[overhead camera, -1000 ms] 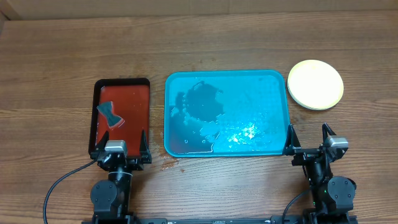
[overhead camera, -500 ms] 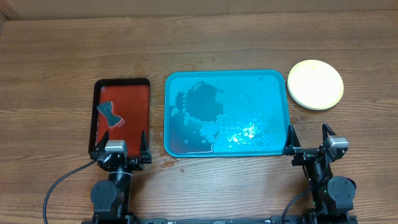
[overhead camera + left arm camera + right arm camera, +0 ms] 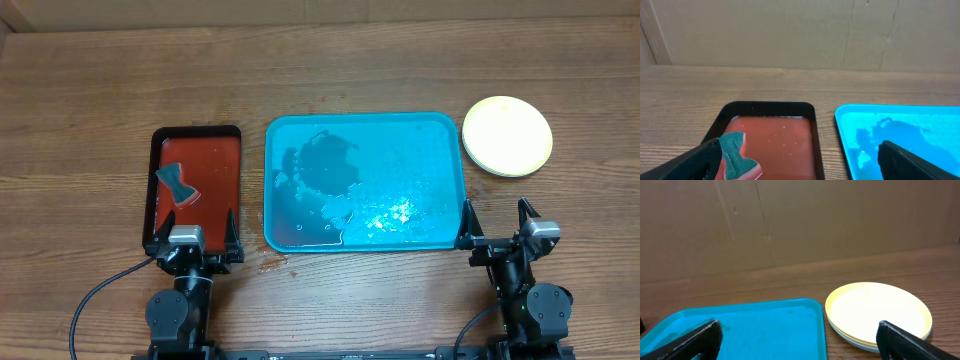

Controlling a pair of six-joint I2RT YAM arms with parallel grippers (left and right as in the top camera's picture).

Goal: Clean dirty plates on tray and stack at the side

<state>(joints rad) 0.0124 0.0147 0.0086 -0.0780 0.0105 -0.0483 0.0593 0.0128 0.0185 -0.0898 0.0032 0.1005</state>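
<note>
The turquoise tray (image 3: 285, 135) lies mid-table, wet with puddles and holding no plates; it also shows in the left wrist view (image 3: 850, 120) and the right wrist view (image 3: 790, 310). The plates (image 3: 507, 135) sit stacked on the table right of the tray, a yellow-green one on top with a pale clean centre, also in the right wrist view (image 3: 878, 313). My left gripper (image 3: 194, 228) is open and empty at the near end of the red tray. My right gripper (image 3: 497, 220) is open and empty near the turquoise tray's near right corner.
A black-rimmed red tray (image 3: 228, 150) lies left of the turquoise tray, holding reddish water and a teal sponge (image 3: 176, 186), also in the left wrist view (image 3: 735, 152). A small wet patch (image 3: 268, 262) marks the table by the tray's near left corner. A cardboard wall (image 3: 790, 30) backs the table.
</note>
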